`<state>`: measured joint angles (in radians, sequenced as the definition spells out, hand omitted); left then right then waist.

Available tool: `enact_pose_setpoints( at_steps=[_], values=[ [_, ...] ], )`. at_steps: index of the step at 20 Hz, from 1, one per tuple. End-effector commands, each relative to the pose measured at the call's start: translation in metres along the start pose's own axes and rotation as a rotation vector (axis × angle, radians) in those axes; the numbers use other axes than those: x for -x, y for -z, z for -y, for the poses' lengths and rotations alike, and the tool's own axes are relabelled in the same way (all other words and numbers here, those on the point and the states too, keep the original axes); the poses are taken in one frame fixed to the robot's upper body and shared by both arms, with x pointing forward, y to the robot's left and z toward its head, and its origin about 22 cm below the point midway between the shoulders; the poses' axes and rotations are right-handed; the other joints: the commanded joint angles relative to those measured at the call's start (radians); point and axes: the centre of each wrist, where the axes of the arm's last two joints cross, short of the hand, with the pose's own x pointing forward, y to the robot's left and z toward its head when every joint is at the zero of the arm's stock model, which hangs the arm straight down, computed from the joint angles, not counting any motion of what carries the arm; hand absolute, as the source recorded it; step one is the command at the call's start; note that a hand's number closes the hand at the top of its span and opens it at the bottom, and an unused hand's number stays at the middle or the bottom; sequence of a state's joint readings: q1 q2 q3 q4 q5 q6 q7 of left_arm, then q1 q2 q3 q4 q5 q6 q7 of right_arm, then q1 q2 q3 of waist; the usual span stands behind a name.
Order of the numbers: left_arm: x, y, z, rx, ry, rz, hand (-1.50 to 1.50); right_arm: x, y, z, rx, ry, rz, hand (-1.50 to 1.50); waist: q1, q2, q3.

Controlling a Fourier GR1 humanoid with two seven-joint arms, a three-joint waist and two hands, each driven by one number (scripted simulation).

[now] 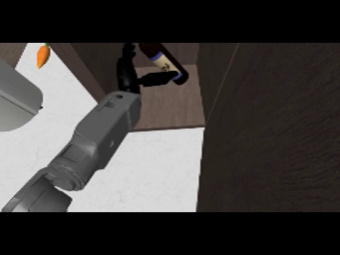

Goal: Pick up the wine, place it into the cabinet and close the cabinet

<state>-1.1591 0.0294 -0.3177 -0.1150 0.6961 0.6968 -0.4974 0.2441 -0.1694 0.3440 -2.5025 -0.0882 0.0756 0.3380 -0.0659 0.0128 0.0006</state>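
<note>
Far left of the cabinet (172, 107), at the view's left edge, a big grey rounded body (7, 97) covers part of the white tabletop (146, 169); can't tell what it is. Just past its upper end, still left of the cabinet, a small orange carrot (44, 56) lies on the tabletop, well apart from everything else.

Next, a grey forearm (91, 144) runs up from the lower left across the tabletop to the cabinet's front edge. It ends in a black hand (132, 69) reaching into the cabinet opening. Which arm this is can't be told for sure; it enters at the view's left side, so read as the left hand. Fingers are curled round the wine (161, 59), a dark bottle with a pale label, thumb side under it. The wine sits tilted, inside the cabinet's upper part, above the brown shelf floor, not resting on it as far as visible. Bottle's top end is cut off by the frame edge.

Right of the cabinet's opening, a wide dark wood door (283, 129) stands open, filling the right of the view and blocking whatever lies beyond it. Its near edge sits just beside the opening. No other hand shows.
</note>
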Motion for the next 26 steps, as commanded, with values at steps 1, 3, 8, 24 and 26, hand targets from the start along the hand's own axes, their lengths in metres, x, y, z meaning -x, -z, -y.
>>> enact_pose_setpoints(
  at_steps=[1,3,8,24,26],
  values=[
    [0.016,0.015,-0.034,-0.054,0.045,0.035,-1.5,-0.024,-0.015,-0.004,-0.01,0.047,0.068,-1.5,-0.005,0.009,-0.002],
    [0.004,0.022,-0.033,-0.04,0.034,0.028,-1.5,-0.028,-0.014,-0.001,-0.003,0.046,0.091,-1.5,0.003,0.006,-0.001],
    [0.007,0.019,-0.034,0.029,-0.022,0.105,-1.5,-0.033,-0.025,0.002,-0.031,0.041,0.059,-1.5,0.006,0.001,-0.001],
    [-0.017,-0.008,0.01,0.221,-0.283,0.214,-1.5,-0.038,-0.024,0.006,-0.003,0.038,0.066,-1.5,0.058,-0.017,0.0],
    [-0.009,-0.01,0.003,0.235,-0.299,0.233,-1.5,-0.033,-0.016,0.0,0.016,0.046,0.046,-1.5,0.065,-0.017,-0.001]
  ],
)
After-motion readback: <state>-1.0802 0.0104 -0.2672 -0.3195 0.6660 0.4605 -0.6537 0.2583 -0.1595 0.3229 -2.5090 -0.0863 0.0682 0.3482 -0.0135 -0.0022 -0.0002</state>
